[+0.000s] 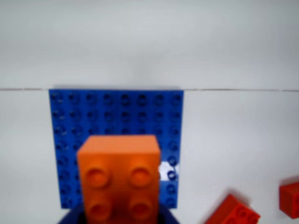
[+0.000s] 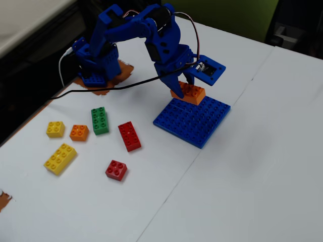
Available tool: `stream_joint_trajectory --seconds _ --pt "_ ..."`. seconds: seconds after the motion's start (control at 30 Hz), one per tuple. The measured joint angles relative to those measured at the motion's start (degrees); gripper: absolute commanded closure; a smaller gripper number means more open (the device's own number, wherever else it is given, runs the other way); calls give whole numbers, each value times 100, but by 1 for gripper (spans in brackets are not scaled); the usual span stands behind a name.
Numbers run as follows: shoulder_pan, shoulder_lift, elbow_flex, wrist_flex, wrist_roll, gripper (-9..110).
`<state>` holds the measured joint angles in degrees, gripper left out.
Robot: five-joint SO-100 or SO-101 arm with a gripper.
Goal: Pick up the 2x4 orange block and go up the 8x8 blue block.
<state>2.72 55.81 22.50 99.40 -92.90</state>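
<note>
Wrist view: an orange rectangular plastic brick (image 1: 119, 179), studs facing the camera, fills the lower centre, clamped in the blue claw (image 1: 119, 217), whose jaws press both sides of it at the bottom edge. Behind it lies a flat square blue studded baseplate (image 1: 117, 126) on a white table (image 1: 233, 51). Two red bricks (image 1: 233, 212) show at the lower right.

Fixed view: the blue robot arm (image 2: 136, 35) holds the orange brick (image 2: 188, 93) at the baseplate's (image 2: 194, 121) far edge; whether it touches is unclear. Left of the baseplate, well apart, lie yellow, orange, green and red bricks.
</note>
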Motion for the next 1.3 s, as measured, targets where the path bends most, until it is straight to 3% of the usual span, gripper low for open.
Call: stream_joint_trajectory --seconds 1.3 --pt "-35 0 0 35 158 101"
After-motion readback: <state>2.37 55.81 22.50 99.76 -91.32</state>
